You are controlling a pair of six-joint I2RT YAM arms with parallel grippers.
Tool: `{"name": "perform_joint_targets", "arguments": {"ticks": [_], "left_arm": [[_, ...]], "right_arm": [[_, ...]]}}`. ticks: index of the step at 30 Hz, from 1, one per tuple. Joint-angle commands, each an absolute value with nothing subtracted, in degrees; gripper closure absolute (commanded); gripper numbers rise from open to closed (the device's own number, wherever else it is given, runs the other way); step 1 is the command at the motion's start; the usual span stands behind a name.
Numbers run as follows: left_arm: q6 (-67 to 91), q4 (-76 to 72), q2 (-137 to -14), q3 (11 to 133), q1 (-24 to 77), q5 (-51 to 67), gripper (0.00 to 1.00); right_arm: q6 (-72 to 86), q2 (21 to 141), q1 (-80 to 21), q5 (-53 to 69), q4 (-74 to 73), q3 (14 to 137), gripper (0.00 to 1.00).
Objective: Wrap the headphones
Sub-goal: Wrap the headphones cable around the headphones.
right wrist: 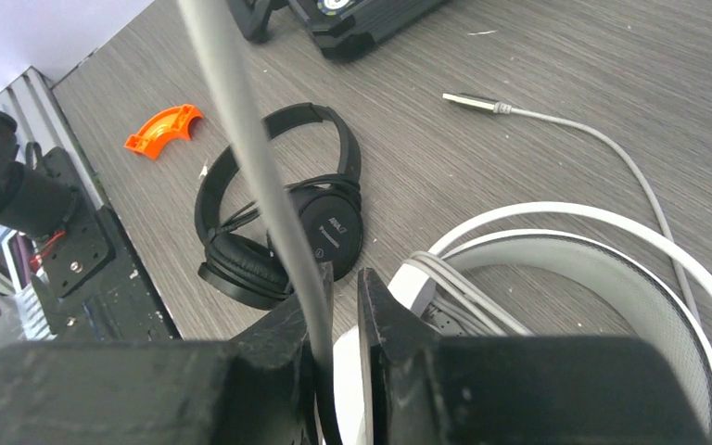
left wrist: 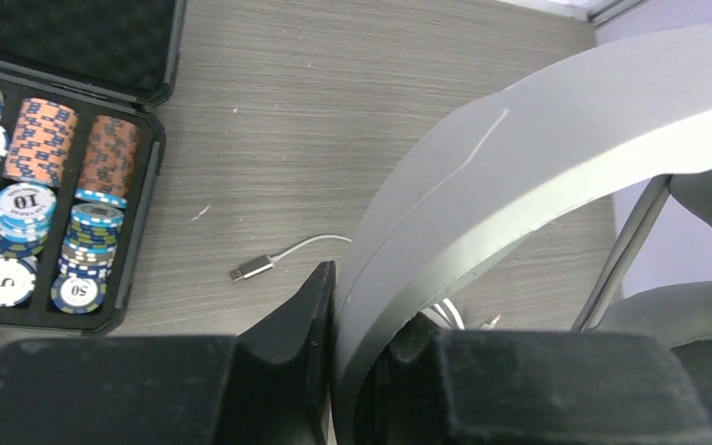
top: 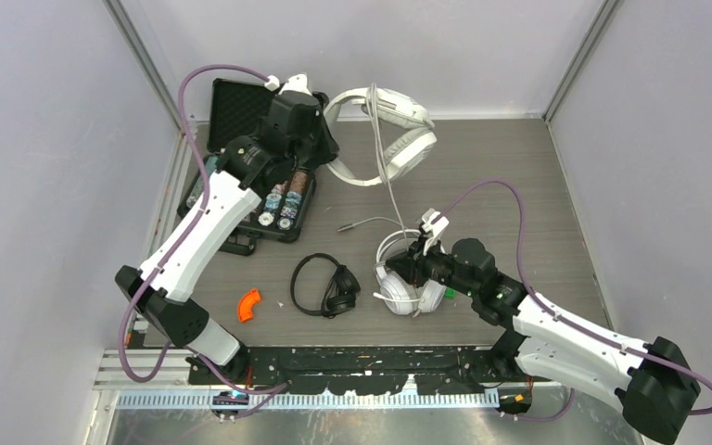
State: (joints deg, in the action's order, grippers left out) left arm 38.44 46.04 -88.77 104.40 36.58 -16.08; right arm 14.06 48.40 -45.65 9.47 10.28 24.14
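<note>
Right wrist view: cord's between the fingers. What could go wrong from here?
1. The pale cord in the right gripper seems to run to the far white headset clamped by the left gripper; pulling apart could yank either grip loose.
2. The right gripper sits close against the near white headset; winding there could snag its own cords.

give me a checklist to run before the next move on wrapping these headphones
1. left gripper shut on the far white headset, at its band: ok
2. right gripper shut on the pale cord: not yet
3. pale cord runs clear of the black headphones: ok
4. loose plug on the table belongs to the pale cord: cannot tell
5. near white headset has its cord fully wrapped: cannot tell
</note>
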Motion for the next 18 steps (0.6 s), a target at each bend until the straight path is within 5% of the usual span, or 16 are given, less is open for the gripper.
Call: {"name": "perform_joint_targets", "arguments": {"ticks": [1,18], "left_arm": [[44.5,37.8,-83.5,104.9,34.4,-8.4,1.0],[47.7,28.3,-77.9,97.4,27.4,21.5,1.0]], "right_arm": [[14.3,46.4,-45.9,5.9,15.1,22.5,0.8],[11.1,45.8,-44.2,0.2,10.5,28.2,1.0]]}}
